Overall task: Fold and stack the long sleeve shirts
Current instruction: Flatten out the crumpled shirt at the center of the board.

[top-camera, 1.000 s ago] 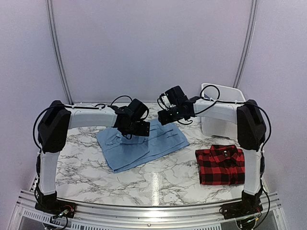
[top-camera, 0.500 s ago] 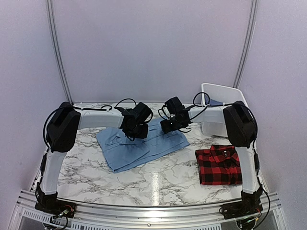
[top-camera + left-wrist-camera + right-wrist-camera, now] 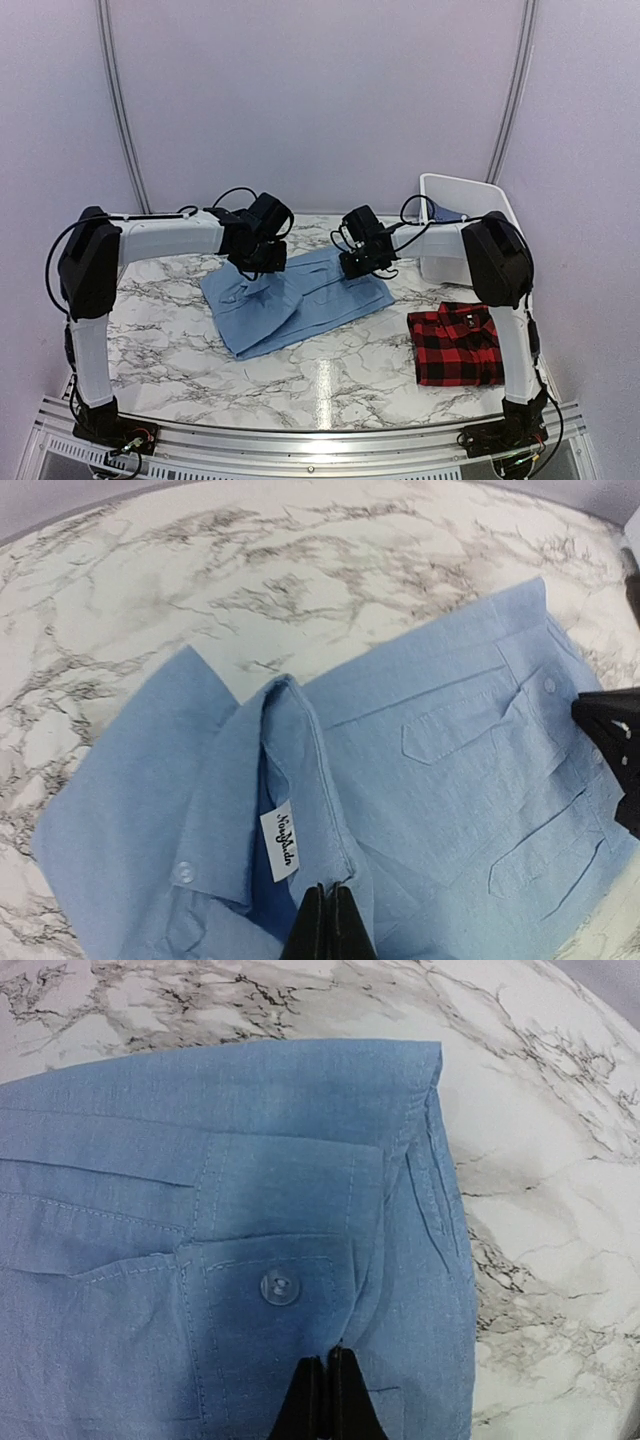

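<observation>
Light blue shirt (image 3: 300, 305) lies spread and partly folded at mid-table (image 3: 330, 385), collar end toward the left arm, hem end toward the right. Left gripper (image 3: 328, 925) is raised a little above the table at the collar (image 3: 300, 760), jaws pressed together on the fold of cloth just beside the white label (image 3: 285, 842). In the top view the fabric peaks up a little toward it, so a pinch looks likely. Right gripper (image 3: 325, 1395) sits on the far right part of the same shirt, jaws likewise closed on the cloth just below a pocket button (image 3: 280, 1287), near the edge. How many layers either one has caught cannot be told. Plaid shirt (image 3: 458, 345) lies folded near the right edge of the table, well apart from the blue one. White bin (image 3: 445, 262) stands behind it with a bit of darker blue cloth (image 3: 447, 213) showing over the rim. Handling judgement: thin woven cotton, light and limp, with no stiffness beyond the collar, placket and pocket seams. It will drape and sag between two holds, and slack layers may slide off each other on the smooth marble. Best holds are doubled places such as the collar stand, seams and hem corners, where a narrow pinch bites more than one thickness. Buttons are hard and slippery, so grip beside them. A single-layer pinch risks peeling the top ply away and undoing the fold.
</observation>
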You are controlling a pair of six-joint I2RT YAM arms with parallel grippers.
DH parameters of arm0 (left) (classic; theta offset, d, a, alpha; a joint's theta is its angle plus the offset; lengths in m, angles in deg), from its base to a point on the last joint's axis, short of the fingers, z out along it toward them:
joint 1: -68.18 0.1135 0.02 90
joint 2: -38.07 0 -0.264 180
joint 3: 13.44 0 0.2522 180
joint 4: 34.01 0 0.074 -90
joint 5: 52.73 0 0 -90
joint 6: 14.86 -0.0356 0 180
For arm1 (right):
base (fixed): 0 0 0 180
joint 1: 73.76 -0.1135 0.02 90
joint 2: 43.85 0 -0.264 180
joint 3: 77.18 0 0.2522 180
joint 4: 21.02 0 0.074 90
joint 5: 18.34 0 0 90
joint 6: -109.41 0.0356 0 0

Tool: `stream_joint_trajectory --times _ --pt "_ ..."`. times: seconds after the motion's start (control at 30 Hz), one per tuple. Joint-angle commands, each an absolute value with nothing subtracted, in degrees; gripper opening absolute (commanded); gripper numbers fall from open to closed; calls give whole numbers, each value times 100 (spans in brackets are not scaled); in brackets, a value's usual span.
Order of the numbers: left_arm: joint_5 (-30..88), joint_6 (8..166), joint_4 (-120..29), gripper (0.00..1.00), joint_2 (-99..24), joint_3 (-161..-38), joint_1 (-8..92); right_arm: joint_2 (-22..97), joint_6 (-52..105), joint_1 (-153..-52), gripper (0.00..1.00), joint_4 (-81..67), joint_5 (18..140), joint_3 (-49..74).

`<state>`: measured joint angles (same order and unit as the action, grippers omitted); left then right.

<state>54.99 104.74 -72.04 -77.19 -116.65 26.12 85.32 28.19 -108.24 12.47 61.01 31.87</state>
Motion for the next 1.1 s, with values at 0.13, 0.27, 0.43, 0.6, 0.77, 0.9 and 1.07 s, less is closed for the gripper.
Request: stream_joint_trajectory --times 0.13,0.27,0.43,0.6,0.77,0.9,1.07 --pt "5724 10551 -7222 0 -6270 -10738 3466 8083 2966 -10793 0 1545 5385 2639" --pt "5531 10528 -7113 0 -6020 -10355 4114 7590 3152 -10798 0 1564 5536 2014" --pt "5111 10573 -6744 0 -6205 -10268 4896 6762 3505 -10948 0 1452 5941 985" --pt "4556 10825 -6440 0 -6520 -10219 5796 5970 3824 -11308 0 1532 5966 105" --pt "4502 10933 -6335 0 -6421 -9872 6397 5589 3951 -11508 0 1770 5896 -150" --pt "4112 10724 -6357 0 -6637 -10045 6671 5482 3919 -11728 0 1738 6304 -94" --pt "4157 10728 -6432 1 -6826 -10205 6690 5653 3844 -11923 0 1907 6318 215"
